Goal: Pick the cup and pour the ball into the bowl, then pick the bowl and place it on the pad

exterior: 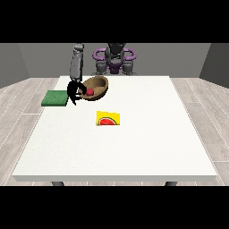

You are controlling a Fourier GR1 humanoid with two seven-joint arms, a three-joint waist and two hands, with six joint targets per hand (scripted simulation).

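The bowl point(95, 87) sits near the far left part of the table point(134, 143), tipped so that its opening faces the camera and slightly to the view's left. The red ball point(90, 91) lies inside it, low against the near rim. This indicates that the pouring step is complete and that the bowl is now the thing to be moved.

The hand at the view's left point(73, 91) is at the bowl's left rim, with its arm coming down from above. Dark fingers appear to wrap over the rim edge, with part of the hand reaching inside near the ball. The tilt of the bowl is consistent with the rim being gripped and tipped down on that side; whether the bowl's base touches the table cannot be determined from this view.

The green pad point(55, 98) lies flat at the table's left edge, just beside the hand and to the left of the bowl. Its position explains the choice of grip side: the path from bowl to pad is short and runs to the view's left.

A yellow cup point(108, 118) with a red marking lies on its side in the middle of the table, well apart from the bowl. It is released and plays no further part.

The other hand does not show in this view.

Caution: with the bowl tilted towards its open side, the ball could roll out during transfer.
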